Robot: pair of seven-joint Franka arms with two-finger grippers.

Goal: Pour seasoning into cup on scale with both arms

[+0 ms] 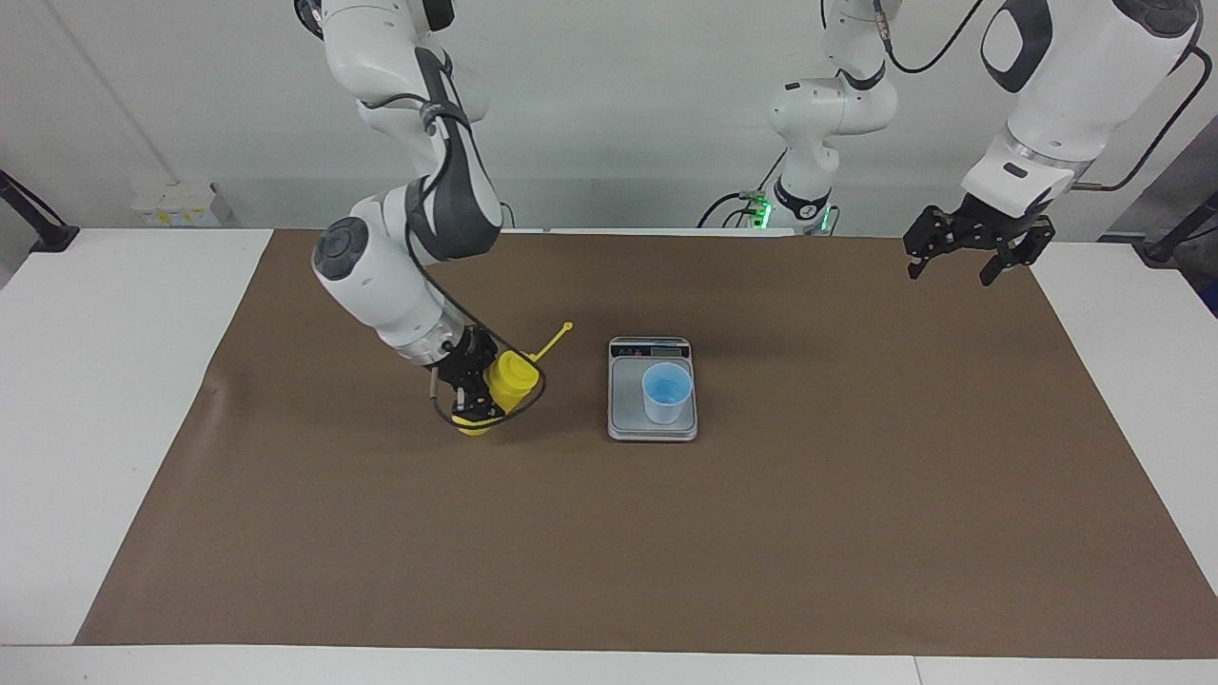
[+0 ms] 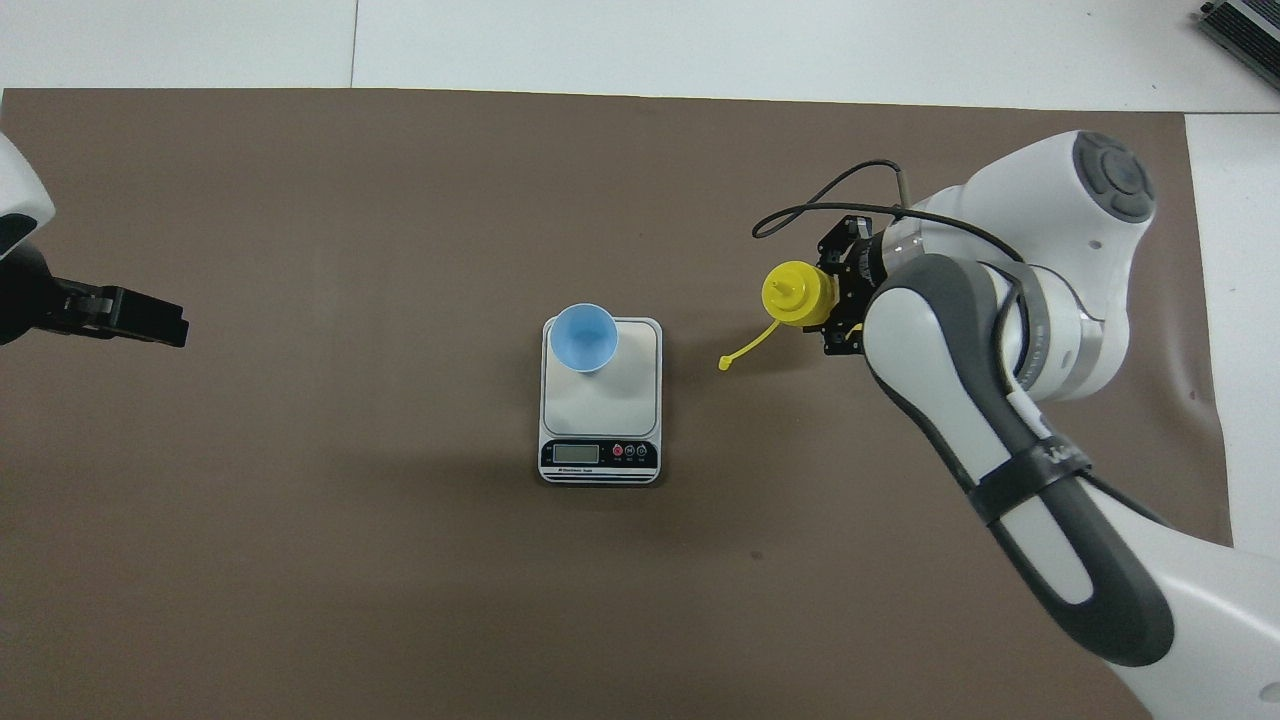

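Note:
The yellow seasoning bottle (image 1: 514, 379) is over the brown mat, toward the right arm's end of the table, beside the scale. It leans with its nozzle toward the scale, and its cap strap (image 1: 555, 341) hangs open. My right gripper (image 1: 473, 400) is shut on the bottle's body; the bottle also shows in the overhead view (image 2: 797, 293). The pale blue cup (image 1: 666, 390) stands upright on the grey scale (image 1: 626, 411), display strip nearer the robots. My left gripper (image 1: 952, 274) waits open and empty, raised over the mat's edge at the left arm's end.
A brown mat (image 1: 761, 533) covers most of the white table (image 1: 86, 381). Small white boxes (image 1: 181, 203) sit by the wall past the right arm's end. The left arm's base (image 1: 809, 195), with green lights, stands at the table's edge nearest the robots.

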